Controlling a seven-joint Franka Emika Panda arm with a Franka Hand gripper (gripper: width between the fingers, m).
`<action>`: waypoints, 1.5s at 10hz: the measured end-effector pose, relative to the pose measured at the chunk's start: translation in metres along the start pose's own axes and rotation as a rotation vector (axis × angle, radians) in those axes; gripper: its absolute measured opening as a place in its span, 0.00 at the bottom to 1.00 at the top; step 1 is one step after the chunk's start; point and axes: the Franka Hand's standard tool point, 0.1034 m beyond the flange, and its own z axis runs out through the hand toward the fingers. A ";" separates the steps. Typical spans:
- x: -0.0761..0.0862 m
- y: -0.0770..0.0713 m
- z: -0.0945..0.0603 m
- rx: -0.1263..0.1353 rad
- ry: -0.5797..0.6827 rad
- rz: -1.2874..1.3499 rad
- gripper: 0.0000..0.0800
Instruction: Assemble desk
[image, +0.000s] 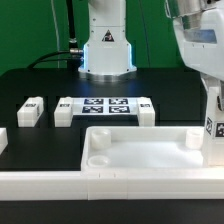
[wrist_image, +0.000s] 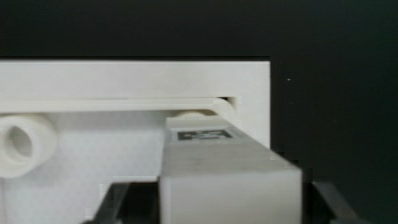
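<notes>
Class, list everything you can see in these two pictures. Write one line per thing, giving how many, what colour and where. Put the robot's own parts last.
desk slab: one, white, lying flat at the table's near side.
loose legs: three, white, lying behind the slab; two flank the marker board, and one lies further to the exterior view's left.
held leg: one, white with a black-and-white tag, upright by the slab's corner at the exterior view's right.
marker board: one, white with black tags, flat at mid-table.
rail: one, white, long and low, in front of the slab.
cut-off piece: one, white, at the exterior view's left edge; cannot tell what it is.
table: one, black.
robot base: one, white, at the far side.
gripper: one, dark fingers, closed on the held leg.
</notes>
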 end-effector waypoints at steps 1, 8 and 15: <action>0.000 0.000 0.000 -0.001 0.000 -0.024 0.50; -0.005 -0.001 0.000 -0.060 0.020 -0.803 0.81; -0.003 -0.001 -0.001 -0.092 0.049 -1.104 0.54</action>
